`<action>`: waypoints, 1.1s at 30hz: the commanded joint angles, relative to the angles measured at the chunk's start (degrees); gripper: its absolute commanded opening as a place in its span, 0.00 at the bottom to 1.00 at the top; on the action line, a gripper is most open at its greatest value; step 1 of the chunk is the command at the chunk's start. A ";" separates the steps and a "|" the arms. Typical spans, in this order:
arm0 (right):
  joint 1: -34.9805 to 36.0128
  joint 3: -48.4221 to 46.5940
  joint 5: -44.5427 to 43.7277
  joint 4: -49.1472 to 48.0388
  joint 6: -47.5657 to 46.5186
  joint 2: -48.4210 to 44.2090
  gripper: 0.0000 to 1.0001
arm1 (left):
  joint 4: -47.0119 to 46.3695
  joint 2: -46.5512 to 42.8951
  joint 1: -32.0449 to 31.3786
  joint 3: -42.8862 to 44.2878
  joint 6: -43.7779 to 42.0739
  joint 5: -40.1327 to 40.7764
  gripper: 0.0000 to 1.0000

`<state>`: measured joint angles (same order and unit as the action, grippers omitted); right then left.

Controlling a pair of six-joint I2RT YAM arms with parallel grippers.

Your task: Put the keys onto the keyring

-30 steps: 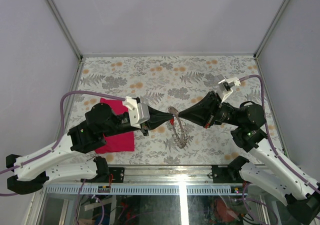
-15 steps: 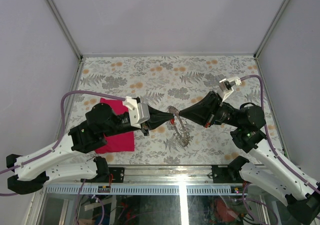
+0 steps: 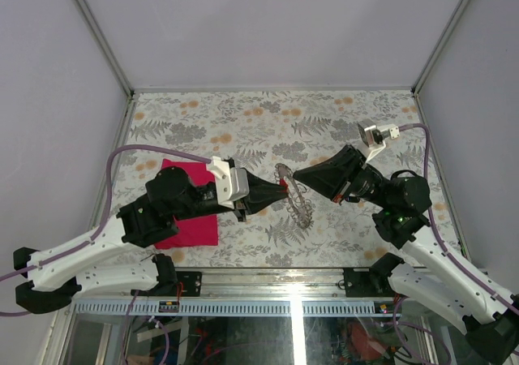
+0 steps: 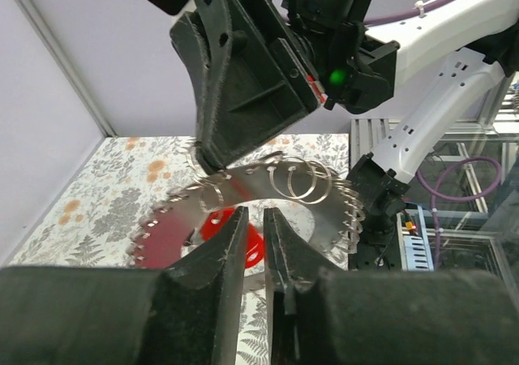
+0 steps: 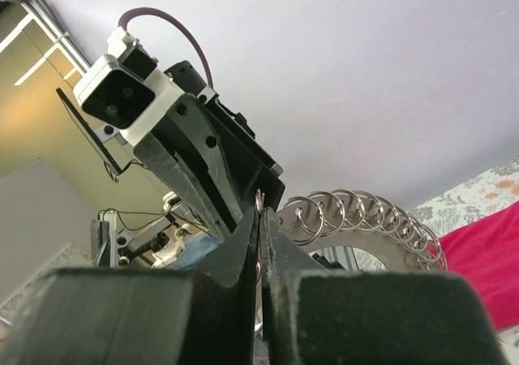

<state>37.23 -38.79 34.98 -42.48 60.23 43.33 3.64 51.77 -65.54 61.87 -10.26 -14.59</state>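
Observation:
The keyring (image 3: 298, 200) is a flat silvery ring plate with several small split rings along its rim, held tilted above the table between the two arms. My right gripper (image 3: 296, 173) is shut on one of its thin wire rings, which shows between the tips in the right wrist view (image 5: 258, 211); the plate (image 5: 358, 232) curves off to the right there. My left gripper (image 3: 280, 188) points at the keyring from the left, its jaws a narrow gap apart (image 4: 254, 212). A red-headed key (image 4: 214, 222) sits just beyond those tips against the plate (image 4: 243, 191). I cannot tell if the fingers touch it.
A magenta cloth (image 3: 190, 223) lies on the floral tabletop under the left arm and also appears low at the right (image 5: 486, 259) in the right wrist view. Grey walls with metal posts enclose the table on three sides. The arm bases and a rail run along the near edge.
The left gripper has moved right towards the keyring and its jaws have parted slightly. The right gripper has risen slightly, carrying the keyring with it.

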 commanded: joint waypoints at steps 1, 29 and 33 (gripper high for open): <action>0.05 -0.32 -3.60 -7.66 0.44 -1.15 0.00 | -1.60 -0.24 -0.01 -0.17 0.77 -1.49 0.17; 0.04 8.31 -0.18 -24.59 -26.34 -6.09 0.00 | -19.56 -1.28 0.01 -4.52 11.64 1.09 0.47; 0.08 7.58 1.66 -23.66 -26.75 -5.92 0.00 | -20.36 0.21 0.00 -4.08 11.69 0.79 0.47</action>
<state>37.23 -29.50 35.16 -61.17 36.42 38.06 -11.25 50.92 -65.54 56.64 0.64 -12.95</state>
